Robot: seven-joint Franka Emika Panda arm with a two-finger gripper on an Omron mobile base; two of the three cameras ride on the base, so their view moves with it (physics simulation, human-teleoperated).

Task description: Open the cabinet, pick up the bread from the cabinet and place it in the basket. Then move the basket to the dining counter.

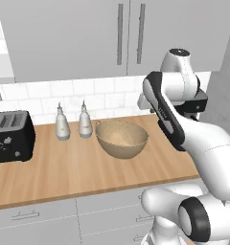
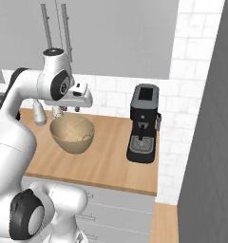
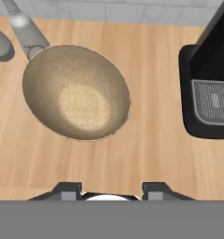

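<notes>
While the gripper (image 3: 111,189) hangs over the wooden worktop (image 1: 64,172), its two dark fingertips (image 3: 69,190) stand partly apart with nothing between them, touching nothing. Below and ahead of them in the hand view lies the basket (image 3: 76,92), an oval tan bowl with a speckled beige inside, sitting upright with its mouth facing up and nothing in it; its long axis runs from upper left to lower right in that view. It rests toward the back of the worktop, right beside the two pale bottles (image 1: 63,123) at the tiled back edge and well apart from the black coffee machine (image 2: 143,123) near the right end. One bottle stands just beside the basket's rim. A black toaster (image 1: 10,135) sits at the worktop's left end, well apart from the basket. White tiles (image 1: 102,95) back the worktop, and grey drawers (image 1: 35,220) with small handles run under its front edge. Above hangs the cabinet (image 1: 88,33), light grey, both flat doors shut, their long metal bar handles (image 1: 120,33) upright side by side.
</notes>
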